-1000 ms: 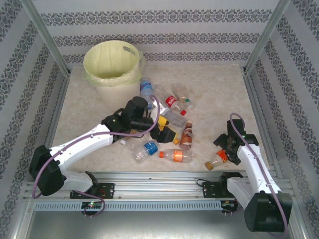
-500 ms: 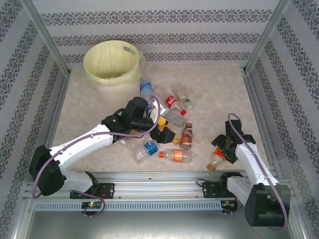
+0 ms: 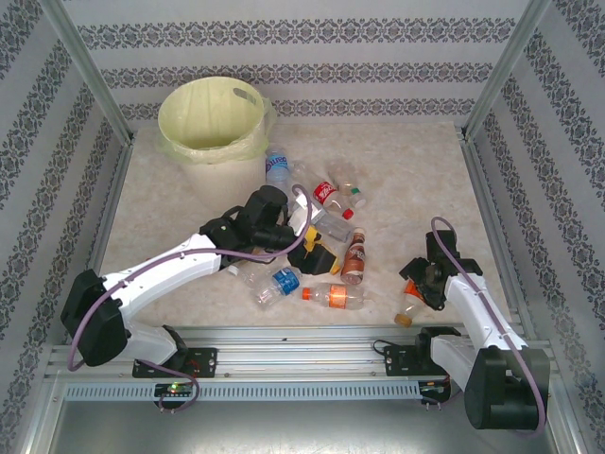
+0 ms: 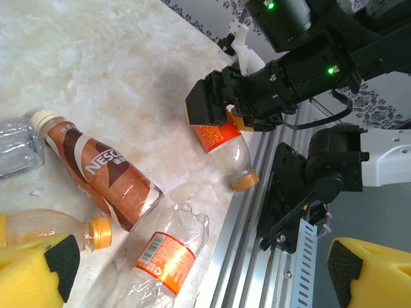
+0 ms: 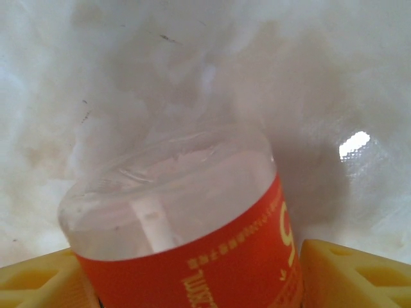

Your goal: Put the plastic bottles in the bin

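Observation:
Several plastic bottles lie in a loose heap at mid-table, among them a blue-labelled one [image 3: 276,168], a red-labelled one [image 3: 328,194] and a brown one [image 3: 354,255]. My left gripper [image 3: 312,251] hovers open over this heap. In the left wrist view its jaws [image 4: 200,273] stand wide above a clear bottle with an orange-red label [image 4: 164,256]. Apart at the front right lies an orange-labelled bottle [image 3: 413,301] on the table. My right gripper [image 3: 421,284] is down on it, and both yellow fingers [image 5: 353,276] are closing on the sides of its label [image 5: 205,269]. The bin [image 3: 210,170] stands at the back left.
The metal rail [image 3: 302,340] runs along the near table edge, close to the front bottles and to the capped end [image 4: 245,181] of the bottle at my right gripper. Patterned walls and slanted posts close in both sides. Bare table lies between the bin and the right wall.
The right gripper's jaws have narrowed onto the orange-labelled bottle and the wrist has shifted slightly left over it. The left arm has edged a little toward the heap, still open.

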Robot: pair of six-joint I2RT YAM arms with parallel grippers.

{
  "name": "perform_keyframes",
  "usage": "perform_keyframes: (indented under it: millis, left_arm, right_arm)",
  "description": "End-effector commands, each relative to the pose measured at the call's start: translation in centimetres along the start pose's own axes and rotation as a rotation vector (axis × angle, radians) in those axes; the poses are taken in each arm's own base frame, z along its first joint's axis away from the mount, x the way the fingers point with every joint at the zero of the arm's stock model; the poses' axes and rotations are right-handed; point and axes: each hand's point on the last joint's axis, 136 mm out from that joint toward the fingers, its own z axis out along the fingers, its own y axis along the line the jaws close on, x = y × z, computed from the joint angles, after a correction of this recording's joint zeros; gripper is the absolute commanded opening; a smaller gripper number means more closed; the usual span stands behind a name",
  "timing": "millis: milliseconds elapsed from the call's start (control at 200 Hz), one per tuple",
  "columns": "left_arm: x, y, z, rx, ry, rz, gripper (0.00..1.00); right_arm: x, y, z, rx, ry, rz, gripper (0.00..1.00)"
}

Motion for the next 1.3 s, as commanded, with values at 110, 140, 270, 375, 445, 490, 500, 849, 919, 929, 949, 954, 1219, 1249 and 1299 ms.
perform_keyframes:
  millis: [110, 140, 270, 375, 445, 490, 500, 849, 919, 929, 949, 954, 1219, 1249, 1299]
  left_arm:
    - [-0.6, -1.1, -0.3, 0.009, 0.003, 0.048, 1.0]
    - [-0.7, -1.2, -0.3, 0.01, 0.003, 0.047, 1.0]
    - [-0.7, -1.3, -0.3, 0.015, 0.003, 0.04, 1.0]
    - [-0.7, -1.3, -0.2, 0.019, 0.004, 0.031, 1.0]
    - [-0.7, -1.2, 0.0, 0.022, 0.005, 0.013, 1.0]
    - [-0.7, -1.2, 0.2, 0.026, 0.009, 0.007, 1.0]
    - [-0.6, -1.2, 0.2, 0.029, 0.011, 0.005, 1.0]
    - [-0.4, -1.0, 1.0, 0.048, 0.013, -0.045, 1.0]
    - [-0.3, -0.9, 1.4, 0.057, 0.019, -0.07, 1.0]
    - [-0.3, -0.9, 1.5, 0.059, 0.021, -0.075, 1.0]
    - [-0.2, -0.9, 1.6, 0.061, 0.023, -0.081, 1.0]
    - [-0.2, -0.8, 1.6, 0.061, 0.023, -0.084, 1.0]
    - [0.6, -0.3, 3.2, 0.085, 0.059, -0.17, 1.0]
    - [0.6, -0.4, 3.3, 0.097, 0.059, -0.18, 1.0]
    - [0.7, -0.6, 3.6, 0.12, 0.065, -0.197, 1.0]
  right_arm:
    - [-0.1, 0.0, 0.3, -0.008, -0.001, 0.008, 0.74]
    - [-0.2, 0.0, 0.3, -0.008, -0.002, 0.006, 0.74]
    - [-0.5, 0.4, 0.3, -0.018, -0.012, -0.006, 0.73]
    - [-0.9, 0.9, -0.1, -0.037, -0.023, -0.02, 0.68]
    - [-1.2, 1.5, -0.4, -0.057, -0.029, -0.028, 0.63]
    - [-1.4, 1.9, -0.6, -0.074, -0.036, -0.035, 0.61]
    - [-1.4, 2.0, -0.6, -0.076, -0.038, -0.036, 0.6]
    - [-2.3, 6.8, -4.6, -0.308, -0.089, -0.065, 0.53]
    - [-2.2, 8.2, -5.9, -0.374, -0.096, -0.069, 0.52]
    - [-2.1, 8.4, -6.1, -0.383, -0.097, -0.069, 0.52]
    - [-2.1, 8.9, -6.5, -0.4, -0.101, -0.07, 0.52]
    - [-2.1, 9.0, -6.6, -0.407, -0.102, -0.07, 0.52]
    - [-0.4, 14.9, -11.3, -0.615, -0.142, -0.118, 0.5]
    - [-0.1, 15.5, -11.8, -0.631, -0.144, -0.128, 0.51]
    - [0.3, 16.6, -12.6, -0.662, -0.146, -0.141, 0.51]
